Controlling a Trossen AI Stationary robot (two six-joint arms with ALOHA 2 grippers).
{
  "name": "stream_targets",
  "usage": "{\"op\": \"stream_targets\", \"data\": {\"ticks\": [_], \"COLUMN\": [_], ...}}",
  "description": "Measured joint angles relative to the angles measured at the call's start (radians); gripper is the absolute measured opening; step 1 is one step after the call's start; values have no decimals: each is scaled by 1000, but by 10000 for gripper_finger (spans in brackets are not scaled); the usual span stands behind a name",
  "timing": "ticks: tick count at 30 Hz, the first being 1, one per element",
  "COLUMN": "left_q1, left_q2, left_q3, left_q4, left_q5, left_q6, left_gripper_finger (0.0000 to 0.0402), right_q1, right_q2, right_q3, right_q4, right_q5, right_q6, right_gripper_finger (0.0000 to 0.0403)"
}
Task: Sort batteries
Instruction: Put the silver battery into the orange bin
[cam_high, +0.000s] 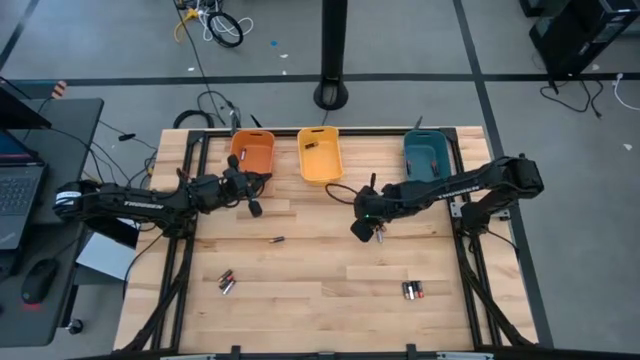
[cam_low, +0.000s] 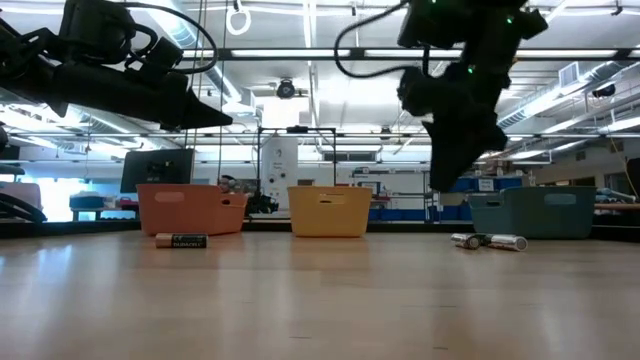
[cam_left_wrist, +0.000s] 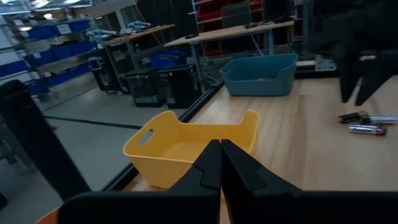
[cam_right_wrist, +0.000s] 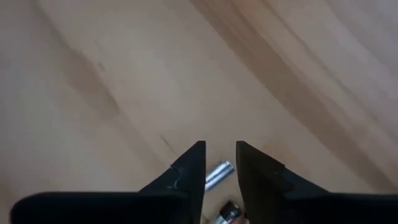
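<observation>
Right tool (cam_right_wrist: 220, 163) open over silvery battery (cam_right_wrist: 217, 175); left tool (cam_left_wrist: 221, 163) closed, empty. We judge cells hard, slick, roll-prone: grip mid-barrel.

"DURACELL" on the lone battery (cam_low: 181, 240)

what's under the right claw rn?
Bare wood of the table and a silvery battery lying between the fingertips of the right claw, with another one nearer the wrist. The fingers cover the rest of both.

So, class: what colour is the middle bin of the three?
Yellow. The middle bin shows best in the high view, between the orange bin and the teal bin.
</observation>
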Motion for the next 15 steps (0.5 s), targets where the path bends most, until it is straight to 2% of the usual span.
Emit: {"op": "stream_targets", "data": {"ticks": [9, 15], "left_q1": [0, 0], "left_q2": [0, 0], "left_q3": [0, 0], "left_q4": [-8, -17], "left_q5": [44, 54], "left_q6": [-27, -44], "left_gripper_finger": [10, 10], "right_q1": [1, 27], "right_q2": [0, 0], "right_q3": [-42, -80], "right_q4": [30, 55], "right_q5": [-1, -2], "right_q6": [211, 296], "right_gripper_finger": [143, 150]}}
